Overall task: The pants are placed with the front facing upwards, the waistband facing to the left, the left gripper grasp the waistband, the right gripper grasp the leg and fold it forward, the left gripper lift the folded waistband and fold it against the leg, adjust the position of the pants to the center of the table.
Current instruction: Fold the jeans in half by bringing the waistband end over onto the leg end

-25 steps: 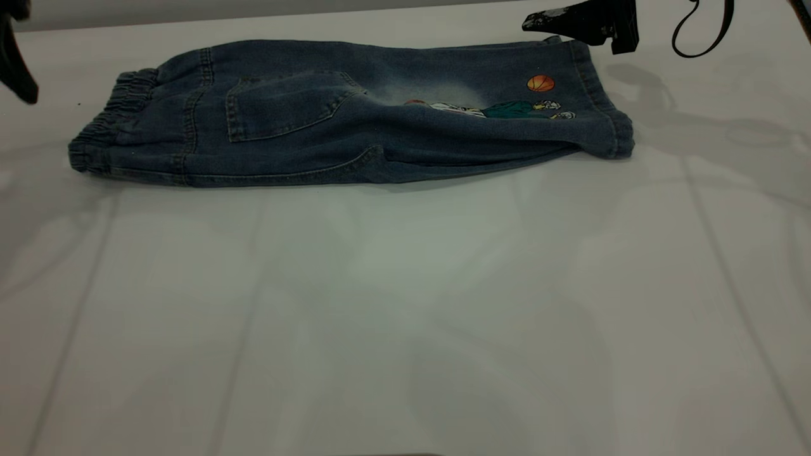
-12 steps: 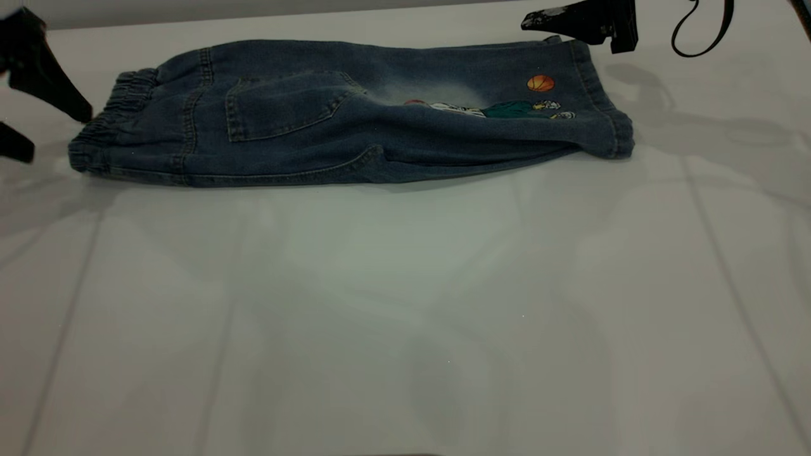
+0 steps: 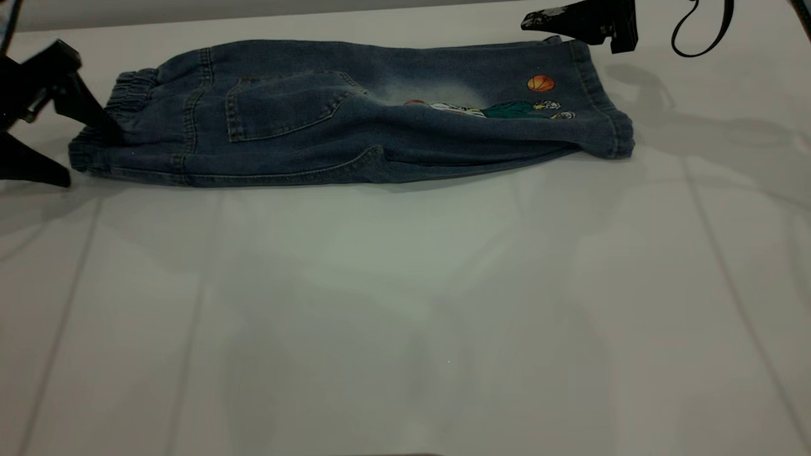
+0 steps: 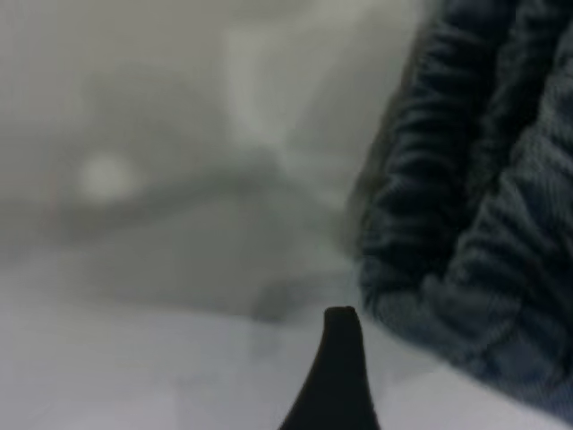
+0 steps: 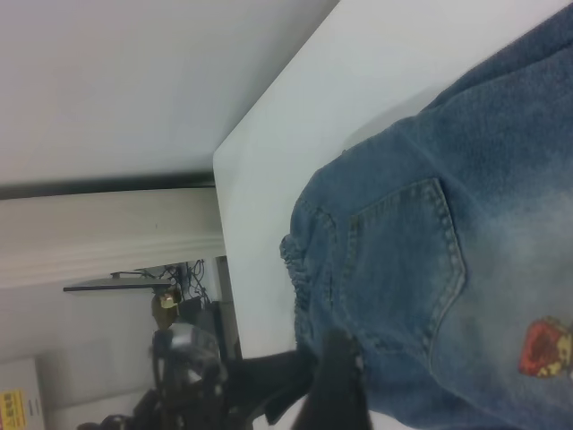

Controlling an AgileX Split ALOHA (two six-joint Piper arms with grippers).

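The pants (image 3: 355,114) are shown lying flat along the far part of the table (image 3: 405,304), folded lengthwise so that the patch pocket (image 3: 285,104) and the orange-basketball print (image 3: 540,83) face upward. The waistband (image 3: 111,120) is directed toward the left side of the exterior view and the leg (image 3: 570,107), with its stitched cuff hem, toward the right. The left gripper (image 3: 82,142) is seen at the waistband end with its jaws spread wide: the upper finger is laid against the gathered elastic, while the lower finger is set on the table just beside the near corner of the waistband. In the left wrist view, one black fingertip (image 4: 338,331) is seen just beside the puckered denim (image 4: 466,197). No cloth is pinched. The right gripper (image 3: 538,22) is held at the far right edge, just above the far corner of the cuff; whether its jaws are parted cannot be told. A looping black cable (image 3: 700,31) is visible beside it.
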